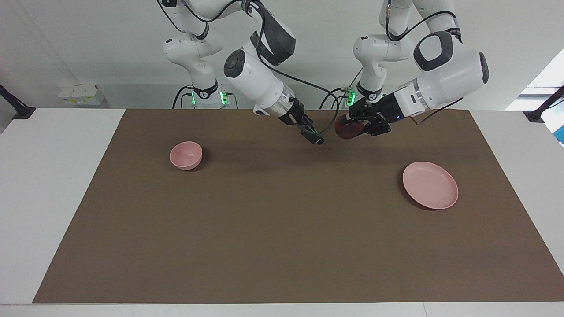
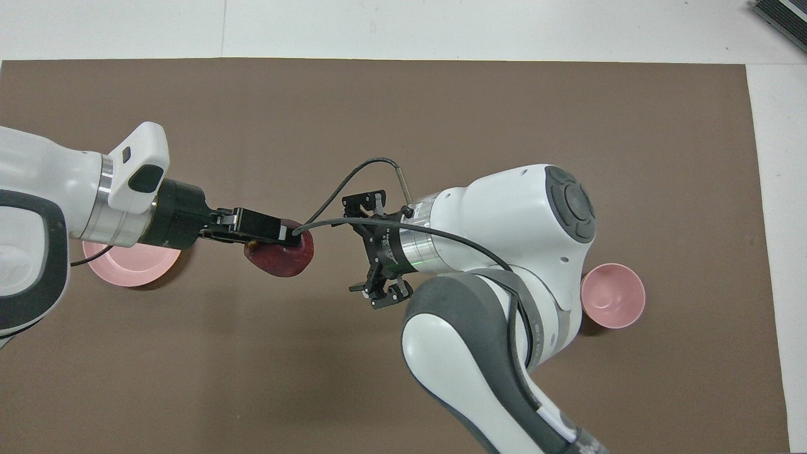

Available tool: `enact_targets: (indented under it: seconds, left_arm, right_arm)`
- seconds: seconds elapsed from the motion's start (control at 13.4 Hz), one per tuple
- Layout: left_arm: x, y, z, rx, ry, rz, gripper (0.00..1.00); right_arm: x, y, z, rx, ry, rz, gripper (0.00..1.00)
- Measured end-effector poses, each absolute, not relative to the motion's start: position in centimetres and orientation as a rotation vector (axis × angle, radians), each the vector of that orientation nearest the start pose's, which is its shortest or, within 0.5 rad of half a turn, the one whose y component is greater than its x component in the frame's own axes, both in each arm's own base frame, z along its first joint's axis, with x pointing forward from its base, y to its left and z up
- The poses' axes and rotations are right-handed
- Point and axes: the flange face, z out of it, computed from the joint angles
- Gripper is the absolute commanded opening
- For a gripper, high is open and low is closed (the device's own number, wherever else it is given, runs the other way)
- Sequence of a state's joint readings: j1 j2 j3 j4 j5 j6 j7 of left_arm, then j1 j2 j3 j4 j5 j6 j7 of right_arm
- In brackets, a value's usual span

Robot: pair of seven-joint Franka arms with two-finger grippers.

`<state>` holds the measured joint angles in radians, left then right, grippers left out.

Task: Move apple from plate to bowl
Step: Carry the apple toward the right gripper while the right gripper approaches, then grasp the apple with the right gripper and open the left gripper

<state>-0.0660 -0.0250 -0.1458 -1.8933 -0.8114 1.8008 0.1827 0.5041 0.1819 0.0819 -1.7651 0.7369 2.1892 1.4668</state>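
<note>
My left gripper [image 1: 354,125] [image 2: 277,234] is shut on the dark red apple [image 1: 344,130] [image 2: 282,260] and holds it in the air over the middle of the brown mat. Right beside the apple, my right gripper [image 1: 316,138] [image 2: 367,249] hangs with its fingers wide open and nothing between them, pointing at the fruit. The flat pink plate [image 1: 430,185] [image 2: 129,270] lies empty toward the left arm's end, partly covered by the left arm in the overhead view. The small pink bowl [image 1: 186,155] [image 2: 613,295] stands empty toward the right arm's end.
A brown mat [image 1: 282,229] covers most of the white table [image 1: 53,176]. A black cable [image 2: 343,189] loops from the right wrist close to the apple. A dark object [image 2: 782,19] lies at a table corner farthest from the robots.
</note>
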Motion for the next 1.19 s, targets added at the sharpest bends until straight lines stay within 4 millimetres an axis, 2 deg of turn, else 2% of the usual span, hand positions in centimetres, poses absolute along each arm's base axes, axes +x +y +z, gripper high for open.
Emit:
enact_targets:
  seconds: [0.15, 0.45, 0.6, 0.67, 0.74, 0.82, 1.04, 1.12, 1.19]
  left_arm:
    - [52.9, -18.7, 53.0, 2.360, -0.179, -0.067, 0.00]
    - [52.8, -18.9, 52.8, 2.364, -0.148, -0.067, 0.00]
    - [52.5, -19.9, 52.7, 2.361, -0.144, -0.082, 0.00]
    - [52.3, -20.4, 52.8, 2.360, -0.145, -0.088, 0.00]
    - [52.2, -20.7, 52.8, 2.361, -0.136, -0.096, 0.00]
    - [52.2, -20.7, 52.8, 2.363, -0.119, -0.094, 0.00]
    - [52.3, -20.7, 52.8, 2.365, -0.095, -0.097, 0.00]
    - [52.3, -20.8, 52.8, 2.365, -0.089, -0.099, 0.24]
    - [52.3, -20.9, 52.9, 2.367, -0.071, -0.104, 0.99]
  right_arm:
    - [52.1, 37.8, 49.5, -2.004, 1.486, 0.603, 1.00]
    - [52.4, 38.7, 49.1, -1.839, 1.525, 0.672, 1.00]
    - [52.4, 38.9, 49.2, -1.779, 1.536, 0.727, 1.00]
    - [52.4, 39.0, 49.3, -1.764, 1.537, 0.739, 0.84]
    - [52.4, 39.0, 49.4, -1.759, 1.538, 0.740, 0.13]
    - [52.4, 39.0, 49.4, -1.761, 1.537, 0.742, 0.00]
    - [52.5, 38.9, 49.4, -1.760, 1.537, 0.743, 0.00]
    - [52.5, 38.9, 49.4, -1.761, 1.537, 0.745, 0.00]
    - [52.5, 38.8, 49.4, -1.761, 1.537, 0.746, 0.00]
